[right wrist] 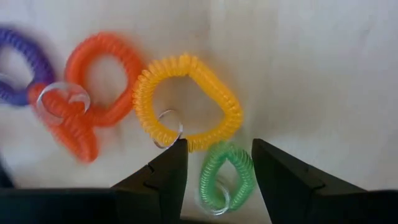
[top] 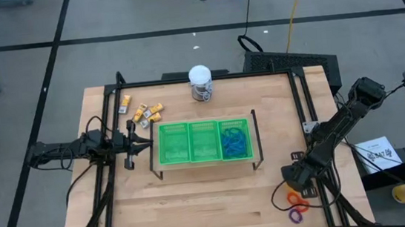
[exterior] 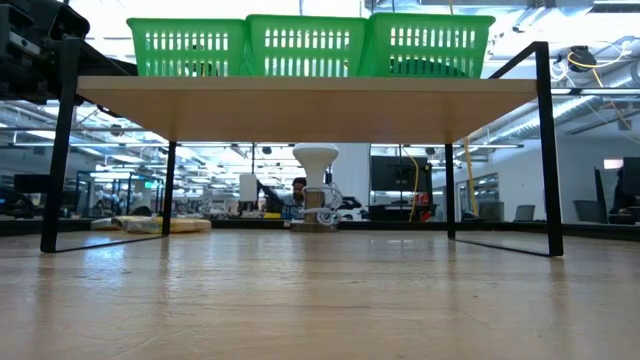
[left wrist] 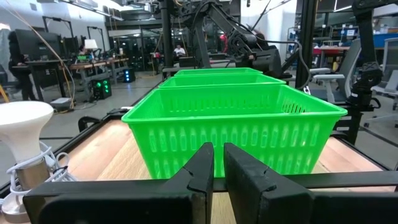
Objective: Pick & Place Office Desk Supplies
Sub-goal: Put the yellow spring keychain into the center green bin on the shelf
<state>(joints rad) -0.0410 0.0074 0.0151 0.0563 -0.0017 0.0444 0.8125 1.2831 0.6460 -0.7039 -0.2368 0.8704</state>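
Note:
My right gripper (top: pixel 296 183) (right wrist: pixel 217 146) hangs open near the table's near right corner, pointing down over a cluster of coil rings (top: pixel 295 205). A green ring (right wrist: pixel 225 174) lies on the table between its fingers; yellow (right wrist: pixel 186 102), orange (right wrist: pixel 102 81) and purple (right wrist: pixel 18 68) rings lie beside it. My left gripper (top: pixel 147 139) (left wrist: pixel 217 165) is shut and level at the left end of the green three-compartment tray (top: pixel 205 141). Blue loops (top: pixel 235 140) fill the tray's right compartment. Yellow-and-white blocks (top: pixel 143 113) lie on the table at far left.
The tray (exterior: pixel 310 45) sits on a raised wooden shelf with black legs (exterior: pixel 545 150) in the middle of the table. A white-topped small lamp (top: pixel 200 82) (exterior: pixel 315 185) stands behind it near the far edge. A black frame (top: pixel 306 103) borders the tabletop.

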